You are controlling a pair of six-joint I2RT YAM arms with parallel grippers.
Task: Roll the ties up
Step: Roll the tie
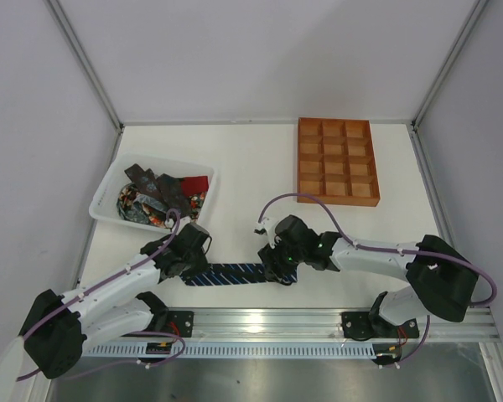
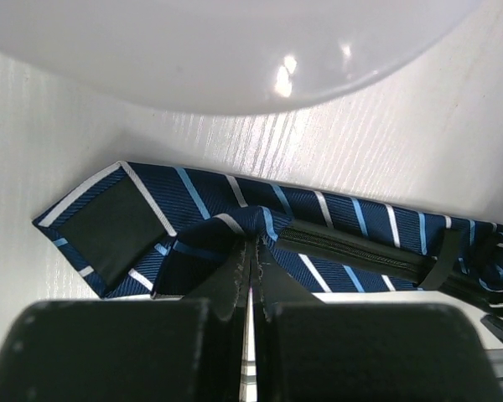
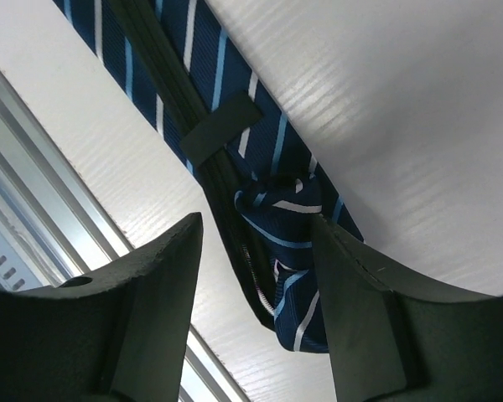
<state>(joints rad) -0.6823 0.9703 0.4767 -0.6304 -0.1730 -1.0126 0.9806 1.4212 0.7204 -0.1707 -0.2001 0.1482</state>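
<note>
A navy tie with light-blue stripes (image 1: 235,275) lies flat near the table's front edge, between the two arms. My left gripper (image 2: 253,243) is shut, pinching a raised fold of this tie (image 2: 201,209) close to its wide pointed end; in the top view this left gripper (image 1: 193,270) sits at the tie's left end. My right gripper (image 3: 253,276) stands open around the bunched, folded-over narrow end of the tie (image 3: 289,251), with the right finger (image 3: 352,293) close against the fabric. In the top view the right gripper (image 1: 278,270) covers the tie's right end.
A white plastic basket (image 1: 109,188) at the left holds several other ties (image 1: 155,194); its rounded wall (image 2: 218,50) looms just beyond my left gripper. An orange-brown compartment tray (image 1: 337,159) stands at the back right. A metal rail (image 1: 268,318) runs along the table's near edge.
</note>
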